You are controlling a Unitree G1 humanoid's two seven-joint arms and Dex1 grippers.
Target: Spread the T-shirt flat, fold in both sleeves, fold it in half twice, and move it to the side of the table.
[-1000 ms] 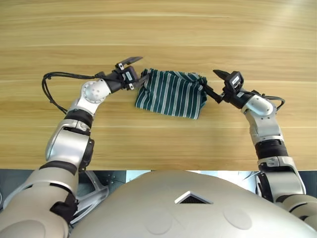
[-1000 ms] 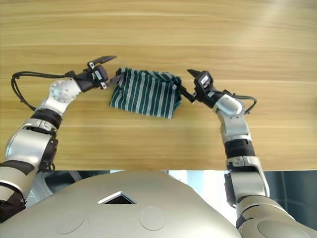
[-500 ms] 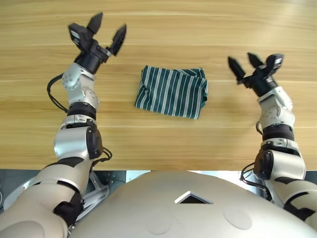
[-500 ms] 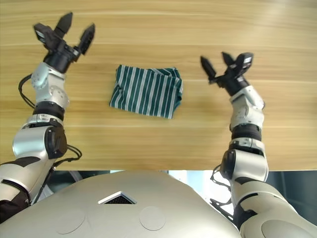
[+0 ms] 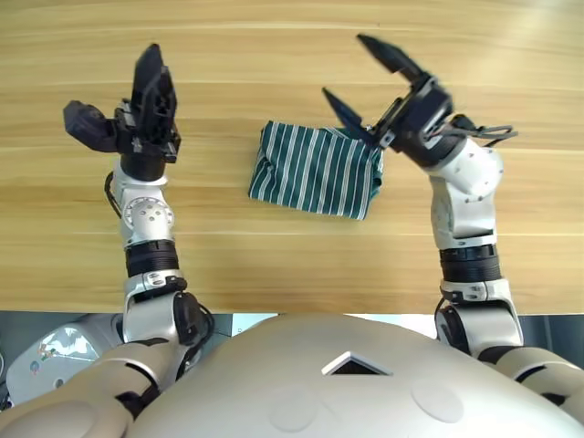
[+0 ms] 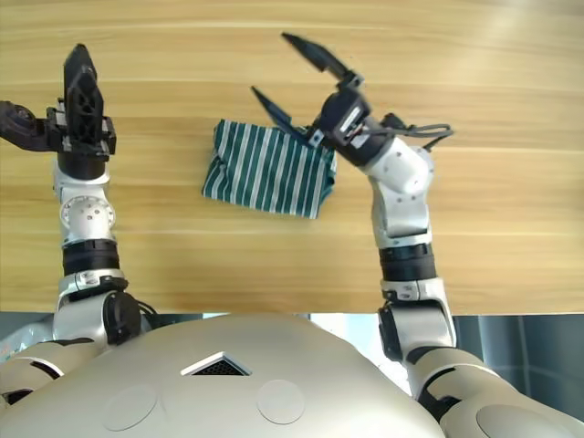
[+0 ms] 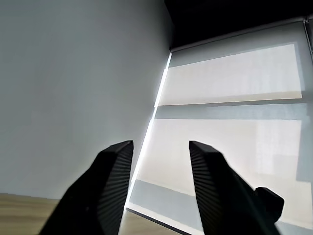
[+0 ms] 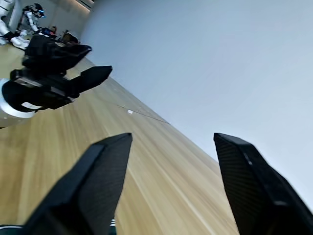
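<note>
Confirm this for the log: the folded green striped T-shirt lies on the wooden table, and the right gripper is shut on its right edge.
Not right. The right gripper is open, its fingers spread wide and holding nothing, as the left eye view and the right wrist view show. The rest stands: the folded green striped T-shirt lies on the wooden table.

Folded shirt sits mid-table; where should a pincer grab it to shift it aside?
Probably the right edge of the T-shirt, coming in low from the robot's right: the layers bunch there into a raised lip, and the open right pincer hangs nearest it. Gripping the left edge too would keep the folds together.
</note>
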